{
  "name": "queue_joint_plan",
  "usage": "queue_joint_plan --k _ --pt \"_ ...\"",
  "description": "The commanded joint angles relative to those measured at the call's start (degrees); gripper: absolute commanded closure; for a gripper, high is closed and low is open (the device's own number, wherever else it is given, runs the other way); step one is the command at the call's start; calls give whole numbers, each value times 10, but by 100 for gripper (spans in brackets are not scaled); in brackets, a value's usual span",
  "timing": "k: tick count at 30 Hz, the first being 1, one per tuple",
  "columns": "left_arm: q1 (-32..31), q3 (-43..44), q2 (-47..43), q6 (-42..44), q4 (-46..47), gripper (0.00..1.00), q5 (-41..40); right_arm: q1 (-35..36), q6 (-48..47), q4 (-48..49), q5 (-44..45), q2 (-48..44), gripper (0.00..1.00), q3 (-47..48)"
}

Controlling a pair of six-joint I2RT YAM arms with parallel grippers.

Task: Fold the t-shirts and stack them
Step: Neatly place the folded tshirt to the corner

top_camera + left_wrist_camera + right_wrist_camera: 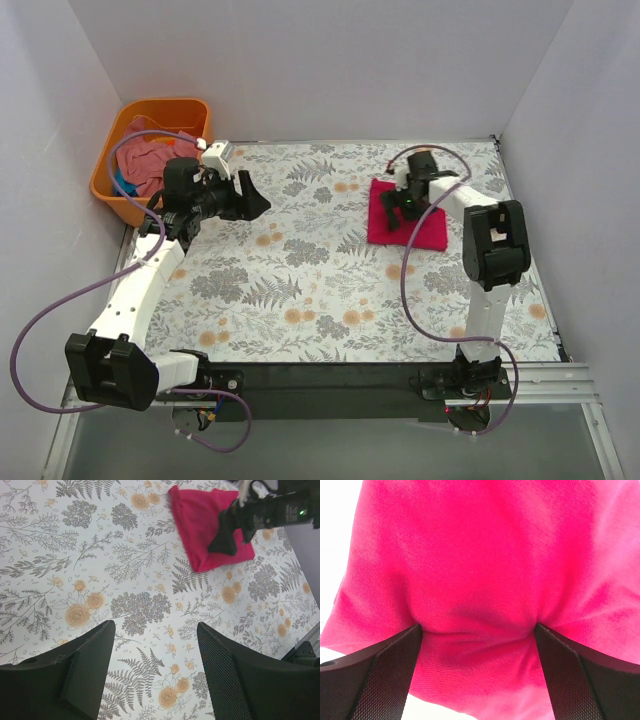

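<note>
A folded crimson-pink t-shirt (430, 235) lies on the floral table cloth at the right rear. My right gripper (402, 205) stands over it, open wide. Its fingertips (405, 645) press down into the cloth (485, 555), which creases between them. The left wrist view shows the same shirt (200, 530) under the right gripper (225, 542). My left gripper (252, 203) hovers open above the cloth near the left rear, with nothing between its fingers (92, 650). A salmon-pink t-shirt (150, 160) lies crumpled in the tub, with a strip of a teal-blue one (122, 183) beside it.
An orange plastic tub (160, 108) stands off the table's left rear corner. White walls close in the left, back and right. The floral table cloth (300, 270) covers the table. Purple cables loop from both arms.
</note>
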Motion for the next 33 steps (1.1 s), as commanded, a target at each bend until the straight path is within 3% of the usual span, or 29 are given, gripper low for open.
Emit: queue_joint_plan --k 1,8,17,21,26,33 --pt "3 -3 4 15 -2 34 -7 -105 -125 -68 25 4 2 -42" --pt "3 6 27 11 0 34 1 -225 -312 -83 25 52 2 15" --pt "3 14 34 9 -1 34 8 -256 -371 -96 22 76 2 56" --pt "3 21 22 6 -4 34 6 -256 -359 -106 -7 26 2 90" --pt "3 29 -2 4 -5 34 -3 -255 -263 -147 -59 -50 2 137" --pt "3 28 -36 1 -11 34 -8 -241 -150 -160 -46 -160 2 24"
